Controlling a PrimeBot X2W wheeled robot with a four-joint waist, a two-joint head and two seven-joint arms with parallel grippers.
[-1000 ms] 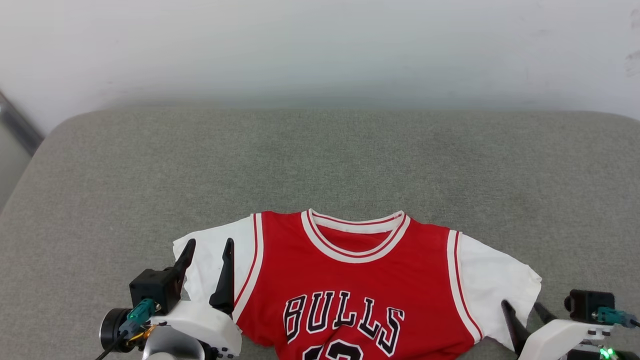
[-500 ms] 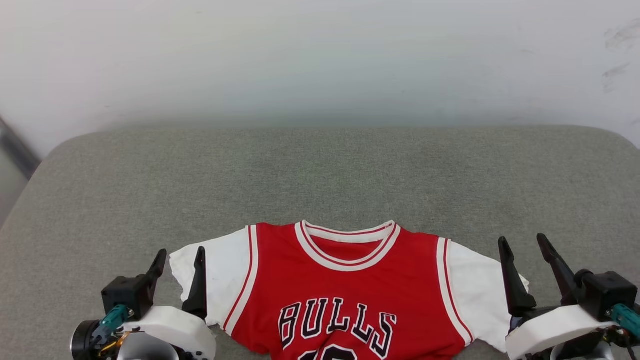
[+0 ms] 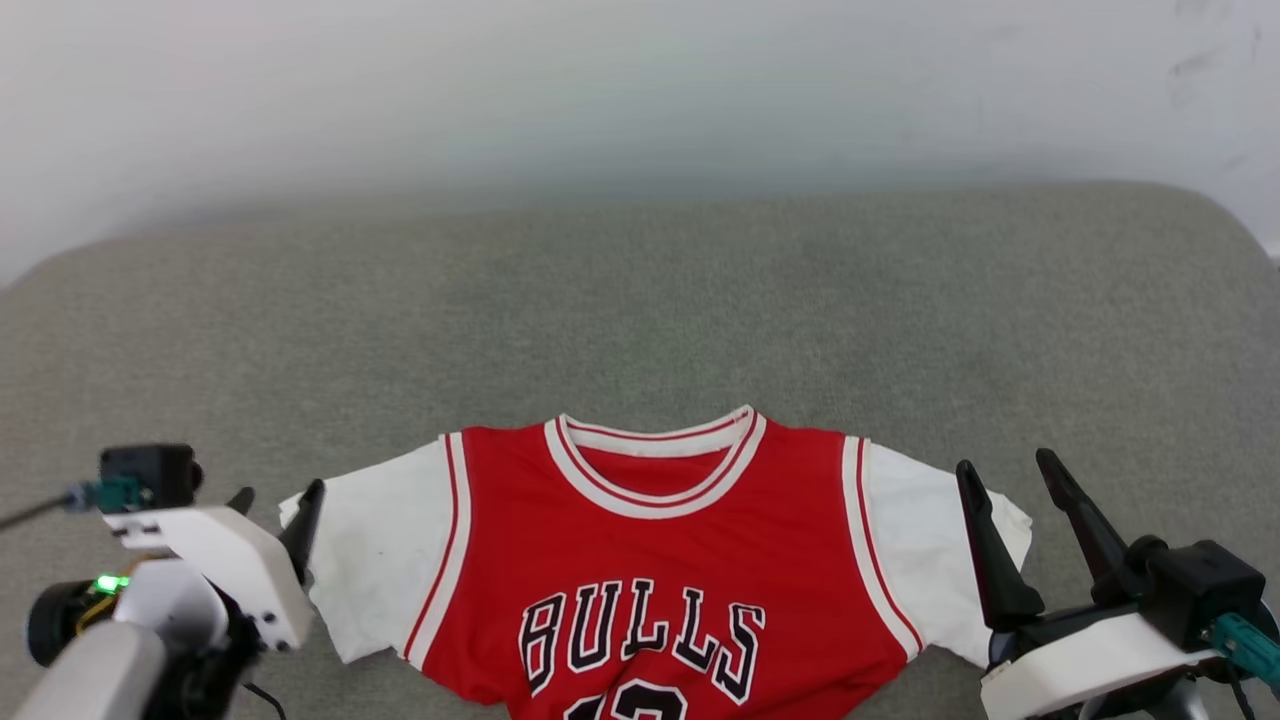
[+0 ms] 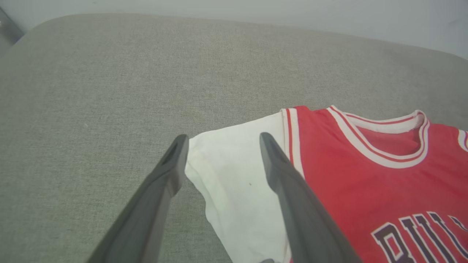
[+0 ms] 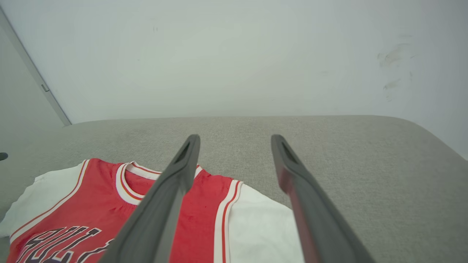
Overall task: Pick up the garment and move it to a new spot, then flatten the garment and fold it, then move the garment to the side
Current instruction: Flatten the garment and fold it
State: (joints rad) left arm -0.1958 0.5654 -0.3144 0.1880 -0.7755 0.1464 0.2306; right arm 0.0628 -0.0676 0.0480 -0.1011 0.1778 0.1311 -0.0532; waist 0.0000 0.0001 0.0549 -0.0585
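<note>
The garment (image 3: 650,560), a red jersey, lay flat and front up near the front of the grey fabric worktop (image 3: 640,300). The left gripper (image 3: 277,495) and right gripper (image 3: 1005,465) flanked its white sleeves, fingers released and empty.

1. On the left gripper (image 3: 278,497), two long dark tapered fingers are noted, set in a white housing (image 3: 215,555).
2. A black block (image 3: 150,475) with a teal connector (image 3: 112,493) and a thin dark cable (image 3: 30,512) is fitted to it; a green light (image 3: 108,584) is lit nearby.
3. On the right gripper (image 3: 1005,468), like fingers, a white shell (image 3: 1080,665), a black box (image 3: 1200,600) and a teal plug (image 3: 1240,635) are recorded.
</note>
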